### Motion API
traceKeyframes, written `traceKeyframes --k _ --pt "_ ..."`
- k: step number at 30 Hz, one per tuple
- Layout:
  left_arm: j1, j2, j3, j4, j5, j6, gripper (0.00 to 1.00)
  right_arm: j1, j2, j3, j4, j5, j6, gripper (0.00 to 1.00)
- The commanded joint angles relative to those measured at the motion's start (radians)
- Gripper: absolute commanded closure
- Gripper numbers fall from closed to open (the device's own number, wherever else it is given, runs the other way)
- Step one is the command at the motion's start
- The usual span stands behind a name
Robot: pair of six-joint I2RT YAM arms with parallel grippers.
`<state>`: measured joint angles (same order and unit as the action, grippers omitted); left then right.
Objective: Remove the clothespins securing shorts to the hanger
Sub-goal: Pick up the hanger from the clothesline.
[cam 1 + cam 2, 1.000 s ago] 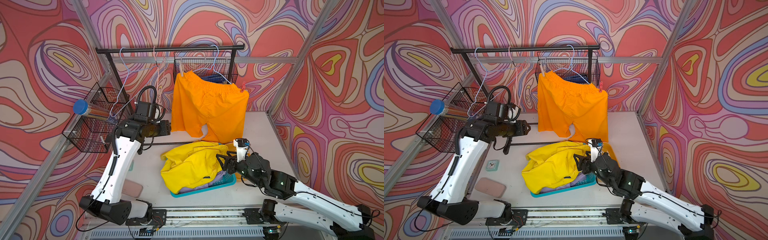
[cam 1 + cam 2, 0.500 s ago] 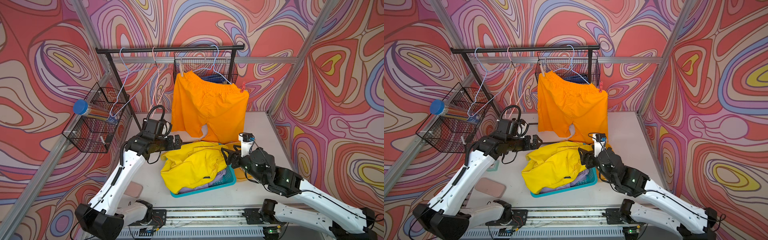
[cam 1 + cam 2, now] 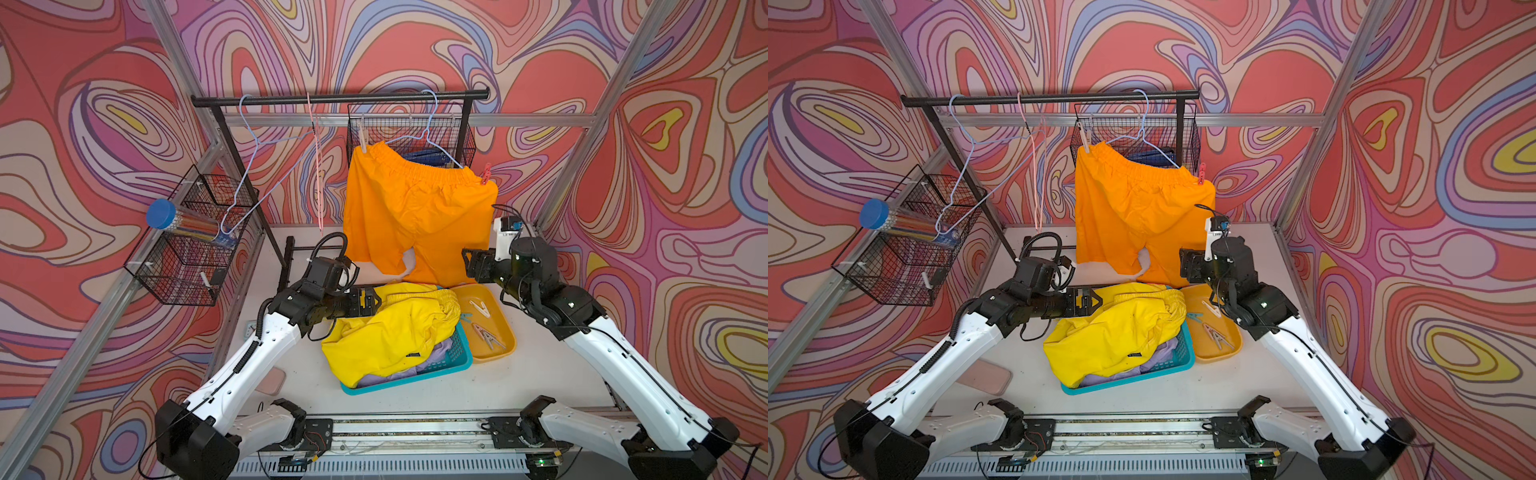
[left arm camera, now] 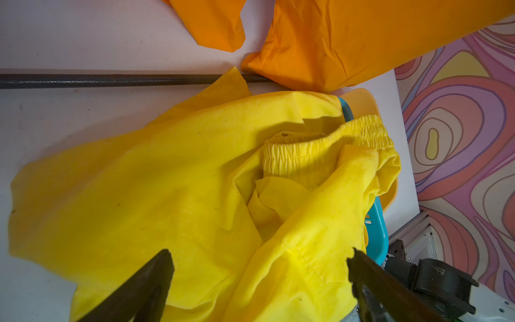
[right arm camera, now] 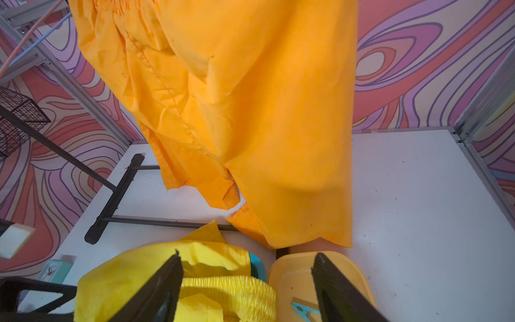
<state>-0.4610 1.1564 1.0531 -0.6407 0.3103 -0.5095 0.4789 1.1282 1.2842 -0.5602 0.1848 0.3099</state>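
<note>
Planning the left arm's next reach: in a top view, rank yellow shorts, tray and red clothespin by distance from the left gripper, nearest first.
1. Yellow shorts: just beneath the left gripper.
2. Tray: on the table, past those shorts.
3. Red clothespin: high at the back, clipped to the orange shorts.

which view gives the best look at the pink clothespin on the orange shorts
A top view: in both top views the pink clothespin shows whole, clipped at the waistband corner of the orange shorts. The right wrist view shows only the shorts' fabric, no pin; the left wrist view catches just their leg hems.
</note>
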Motion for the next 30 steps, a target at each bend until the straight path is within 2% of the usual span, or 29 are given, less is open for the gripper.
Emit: traceKeyframes --k 1,4,9,12,18,22,26,30 --pt "-0.034 -0.027 -0.029 0.066 0.002 0.002 0.0 -0.067 0.045 0.061 -0.022 -0.076 -0.027 0.24" --pt "-0.047 -0.031 -0.054 0.095 0.0 0.028 0.0 -0.122 0.072 0.069 0.001 -0.097 -0.031 0.24" --pt "-0.047 -0.022 -0.096 0.166 0.027 0.028 0.0 -0.273 0.13 0.139 0.013 -0.169 -0.088 0.24" --pt "-0.048 -0.002 -0.121 0.218 0.059 0.003 0.0 -0.312 0.173 0.194 0.021 -0.162 -0.175 0.23" --pt "-0.051 0.008 -0.147 0.254 0.064 -0.022 0.0 -0.335 0.229 0.25 0.084 -0.235 -0.404 0.22" --pt "-0.053 -0.002 -0.174 0.275 0.063 -0.035 0.0 -0.365 0.227 0.287 0.114 -0.376 -0.473 0.22" --pt "-0.053 -0.011 -0.195 0.283 0.051 -0.033 0.0 -0.388 0.271 0.378 0.078 -0.465 -0.525 0.23" --pt "-0.052 -0.012 -0.197 0.276 0.065 -0.027 0.0 -0.428 0.318 0.479 0.013 -0.697 -0.575 0.24"
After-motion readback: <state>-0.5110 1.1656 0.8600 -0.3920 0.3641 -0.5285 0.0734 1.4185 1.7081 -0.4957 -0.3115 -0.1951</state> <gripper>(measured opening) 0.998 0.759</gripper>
